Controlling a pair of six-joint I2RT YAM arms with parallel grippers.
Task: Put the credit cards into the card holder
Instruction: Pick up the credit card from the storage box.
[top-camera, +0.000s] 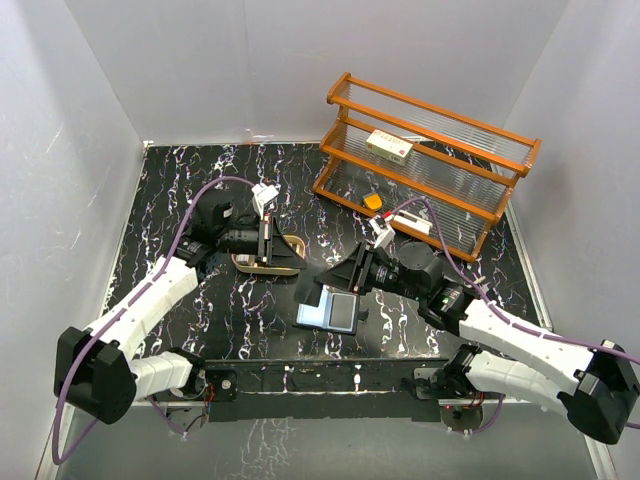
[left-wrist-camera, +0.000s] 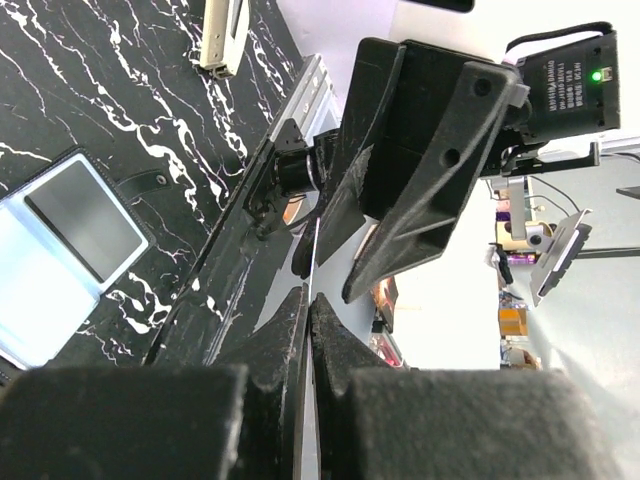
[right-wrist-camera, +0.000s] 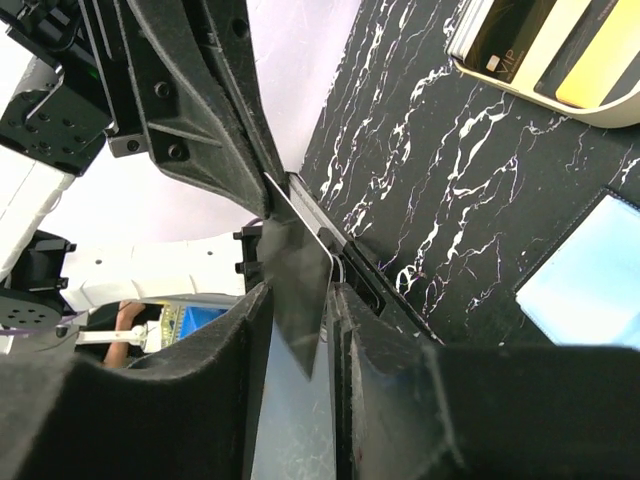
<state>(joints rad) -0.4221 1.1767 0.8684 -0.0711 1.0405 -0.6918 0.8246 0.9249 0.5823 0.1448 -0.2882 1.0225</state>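
Note:
A thin grey credit card (right-wrist-camera: 300, 265) hangs in the air between both grippers. My left gripper (left-wrist-camera: 310, 300) is shut on one end of it; there the card shows edge-on as a pale line (left-wrist-camera: 316, 250). My right gripper (right-wrist-camera: 300, 292) is open, its jaws on either side of the card's other end with a gap. In the top view the left gripper (top-camera: 290, 255) and right gripper (top-camera: 335, 278) meet above the open card holder (top-camera: 328, 310), black with a pale blue inside, also seen in the wrist views (left-wrist-camera: 60, 250) (right-wrist-camera: 590, 280). A dark card (right-wrist-camera: 510, 40) and a yellow card (right-wrist-camera: 600, 60) lie in the tan tray (top-camera: 245, 265).
An orange wooden rack (top-camera: 430, 160) stands at the back right with a white-and-red box (top-camera: 390, 146) on a shelf and a small yellow object (top-camera: 373, 201) at its foot. White walls enclose the black marbled table (top-camera: 180, 180).

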